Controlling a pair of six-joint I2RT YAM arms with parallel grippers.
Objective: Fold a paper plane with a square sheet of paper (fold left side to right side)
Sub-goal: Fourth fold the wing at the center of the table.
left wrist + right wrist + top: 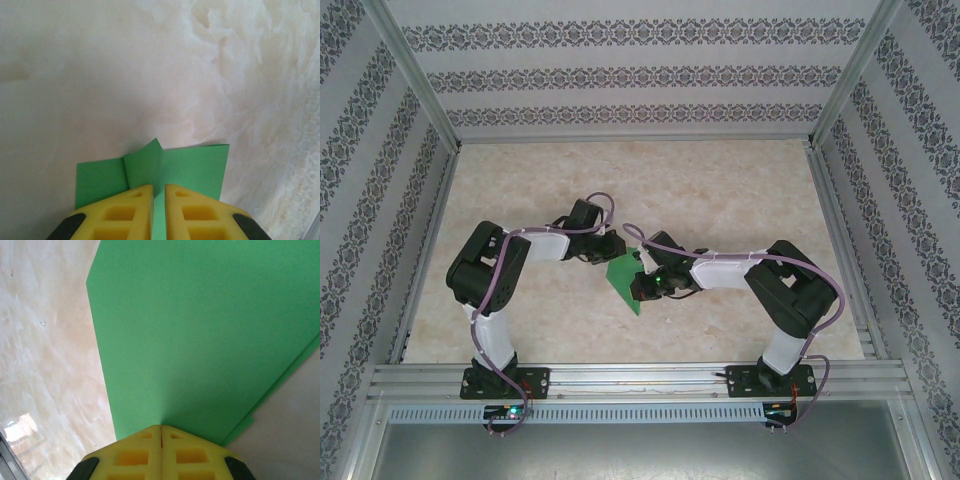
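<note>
The square sheet of paper (623, 281) is bright green and lies folded in the middle of the table, between the two arms. In the left wrist view a raised flap of the sheet (145, 167) runs into the narrow gap of my left gripper (159, 191), which is part open. My left gripper (617, 246) stands at the sheet's far corner. My right gripper (646, 277) is over the sheet's right side. In the right wrist view my right gripper (161, 428) is shut, its tips resting on the green sheet (200, 330); a lower layer peeks out along the right edge.
The table top (720, 200) is pale marble-patterned. Patterned walls (620, 75) with metal posts enclose it at the back and both sides. An aluminium rail (640, 378) carrying both arm bases runs along the near edge.
</note>
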